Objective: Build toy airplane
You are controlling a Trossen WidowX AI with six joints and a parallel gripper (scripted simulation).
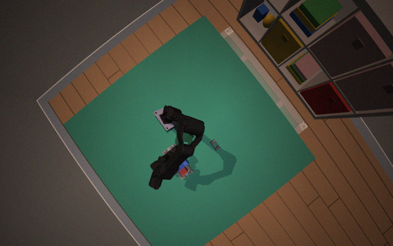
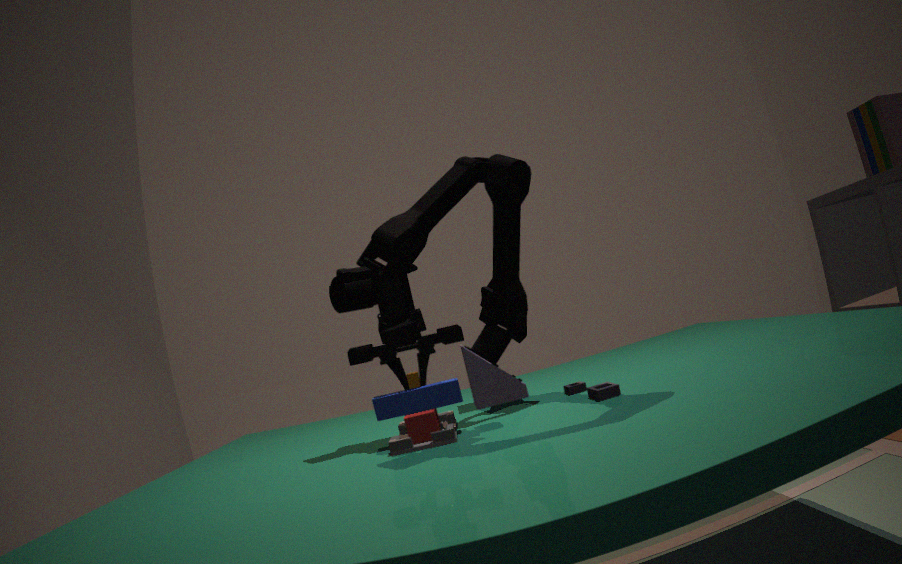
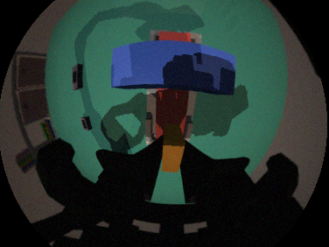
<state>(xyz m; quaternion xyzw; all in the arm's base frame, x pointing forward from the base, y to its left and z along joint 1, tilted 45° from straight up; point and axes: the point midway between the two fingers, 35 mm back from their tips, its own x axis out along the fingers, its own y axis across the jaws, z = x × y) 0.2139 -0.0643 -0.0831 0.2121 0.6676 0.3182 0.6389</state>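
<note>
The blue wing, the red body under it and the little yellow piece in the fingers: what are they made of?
Blue wing: flat, even colour, no shine; probably painted wood or matte plastic. Red fuselage: the same plain matte block look. Yellow tail fin, gripped by the gripper: a small matte slab, likely the same. No grain or gloss shows, so it stays open.

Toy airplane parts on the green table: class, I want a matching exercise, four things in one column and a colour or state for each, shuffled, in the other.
Things:
1. wing
2. fuselage
3. tail fin
4. hand

Descriptions:
A. red, lying in the grey cradle
B. shut on a small orange piece
C. blue, lying across the red part
D. orange, pinched between two dark fingers

Pairs: 1-C, 2-A, 3-D, 4-B
</note>
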